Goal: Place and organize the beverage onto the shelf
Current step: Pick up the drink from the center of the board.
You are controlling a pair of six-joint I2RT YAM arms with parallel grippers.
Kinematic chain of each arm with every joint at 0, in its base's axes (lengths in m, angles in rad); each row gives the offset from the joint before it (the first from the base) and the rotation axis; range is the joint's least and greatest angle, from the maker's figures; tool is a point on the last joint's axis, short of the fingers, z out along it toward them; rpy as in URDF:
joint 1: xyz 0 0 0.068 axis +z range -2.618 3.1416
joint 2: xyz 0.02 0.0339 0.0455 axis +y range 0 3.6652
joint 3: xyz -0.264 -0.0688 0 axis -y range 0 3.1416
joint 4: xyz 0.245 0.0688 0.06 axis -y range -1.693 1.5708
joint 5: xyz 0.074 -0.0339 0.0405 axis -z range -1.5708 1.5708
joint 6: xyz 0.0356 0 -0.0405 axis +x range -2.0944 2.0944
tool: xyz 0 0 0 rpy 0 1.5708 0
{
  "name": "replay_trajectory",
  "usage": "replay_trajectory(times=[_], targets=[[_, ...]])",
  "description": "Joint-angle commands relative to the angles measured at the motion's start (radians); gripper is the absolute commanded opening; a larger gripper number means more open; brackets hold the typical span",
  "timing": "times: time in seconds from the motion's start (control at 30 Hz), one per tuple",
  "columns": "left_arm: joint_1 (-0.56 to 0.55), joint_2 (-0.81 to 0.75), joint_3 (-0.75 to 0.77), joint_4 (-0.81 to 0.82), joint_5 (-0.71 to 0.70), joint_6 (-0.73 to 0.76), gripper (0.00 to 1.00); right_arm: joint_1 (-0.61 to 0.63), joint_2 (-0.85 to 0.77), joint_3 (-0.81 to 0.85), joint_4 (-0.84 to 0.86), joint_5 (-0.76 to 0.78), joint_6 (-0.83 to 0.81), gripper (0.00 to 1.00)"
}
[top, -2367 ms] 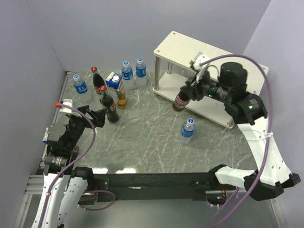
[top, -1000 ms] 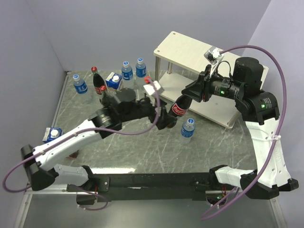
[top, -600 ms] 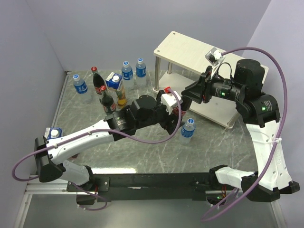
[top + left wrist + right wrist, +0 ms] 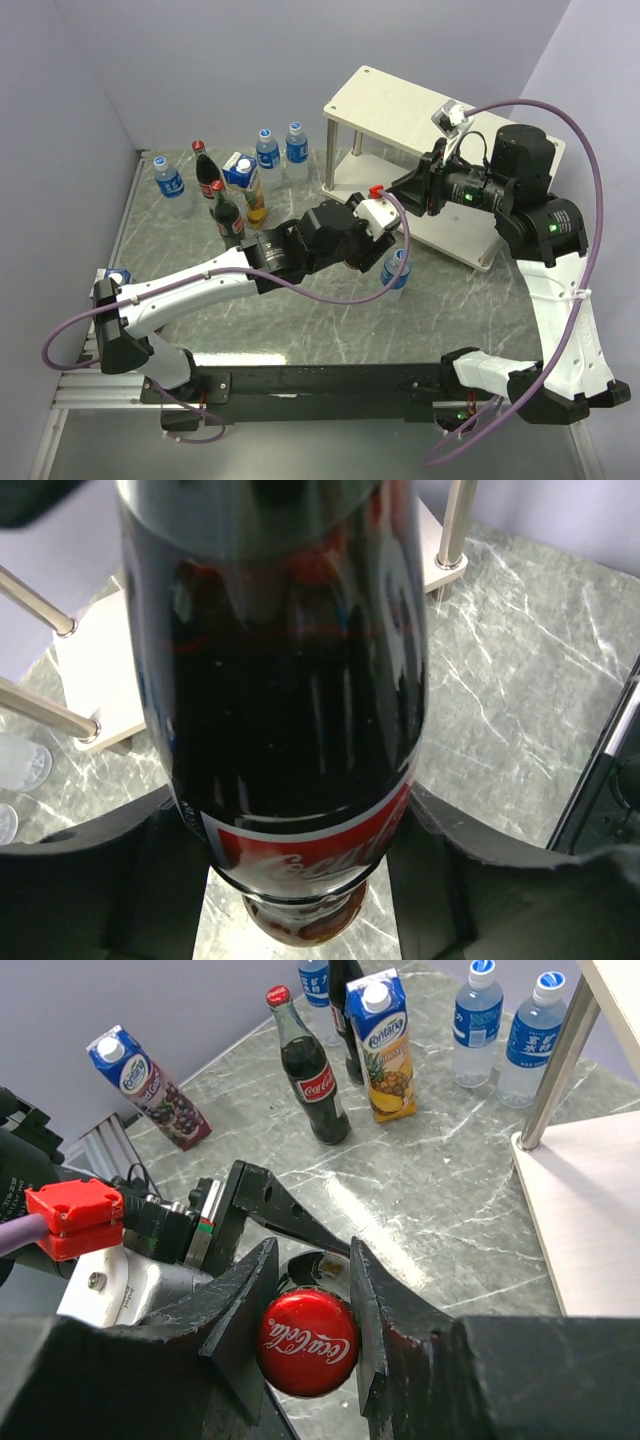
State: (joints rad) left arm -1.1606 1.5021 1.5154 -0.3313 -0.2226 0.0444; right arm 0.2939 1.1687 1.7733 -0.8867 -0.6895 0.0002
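A dark cola bottle [image 4: 300,700] hangs over the table in front of the shelf [image 4: 400,100]. My right gripper [image 4: 307,1305] is shut on its red cap [image 4: 307,1342]. My left gripper [image 4: 300,830] has reached across, and its fingers [image 4: 175,880] press both sides of the bottle's body by the red label. In the top view my left gripper [image 4: 368,245] covers the bottle, just below my right gripper [image 4: 412,188]. Two more cola bottles [image 4: 228,215], water bottles [image 4: 267,150] and a juice carton [image 4: 245,180] stand at the back left.
A water bottle [image 4: 395,272] stands right beside my left gripper, near the shelf's lower board [image 4: 590,1220]. A grape juice carton [image 4: 140,1085] leans at the table's left edge. The shelf leg [image 4: 555,1065] rises close by, behind and to the left of my grippers. Grey walls close off the back and left.
My left arm swung from the table's left side across to the held cola bottle and closed its jaws round the body. My right gripper kept its hold on the cap.
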Motion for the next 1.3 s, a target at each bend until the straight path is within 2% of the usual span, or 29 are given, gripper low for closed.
replay_trajectory(times=[0.0,0.03,0.1,0.13,0.2,0.27,0.3,0.4,0.5,0.73,0.97,1.17,1.23,1.27], targets=[[-0.007,-0.005,0.066,-0.015,-0.021,0.025,0.45,0.001,-0.029,0.018,0.167,-0.024,0.023,0.00],[-0.007,-0.005,0.072,-0.017,-0.015,0.023,0.29,0.001,-0.029,0.017,0.169,-0.025,0.023,0.00],[-0.007,-0.011,0.072,-0.011,-0.014,0.015,0.07,0.001,-0.030,0.015,0.175,-0.022,0.024,0.00],[-0.007,-0.016,0.063,0.004,-0.009,0.008,0.00,-0.001,-0.032,0.012,0.178,-0.018,0.024,0.00],[-0.007,-0.034,0.049,0.018,0.012,0.000,0.00,0.001,-0.032,0.014,0.181,-0.015,0.024,0.00],[-0.005,-0.048,0.026,0.047,0.037,-0.017,0.00,0.001,-0.037,0.005,0.198,-0.015,0.035,0.35],[-0.005,-0.058,0.019,0.057,0.046,-0.029,0.00,0.001,-0.041,0.000,0.203,-0.012,0.041,0.60],[-0.002,-0.075,-0.003,0.083,0.077,-0.037,0.00,0.001,-0.046,0.000,0.209,-0.012,0.049,0.77],[0.002,-0.088,-0.029,0.104,0.098,-0.080,0.00,-0.001,-0.047,-0.002,0.213,-0.015,0.058,0.81],[0.032,-0.134,-0.076,0.150,0.115,-0.107,0.00,-0.018,-0.064,-0.003,0.218,0.041,0.072,0.81],[0.146,-0.195,-0.101,0.189,0.172,-0.158,0.00,-0.151,-0.113,-0.034,0.241,0.091,0.109,0.81],[0.275,-0.155,0.035,0.152,0.239,-0.167,0.00,-0.289,-0.214,-0.236,0.325,0.016,0.066,0.84],[0.311,-0.132,0.121,0.138,0.253,-0.166,0.00,-0.338,-0.265,-0.300,0.338,-0.039,-0.019,0.90],[0.344,-0.105,0.152,0.129,0.270,-0.166,0.00,-0.341,-0.283,-0.363,0.344,-0.121,-0.054,0.93]])
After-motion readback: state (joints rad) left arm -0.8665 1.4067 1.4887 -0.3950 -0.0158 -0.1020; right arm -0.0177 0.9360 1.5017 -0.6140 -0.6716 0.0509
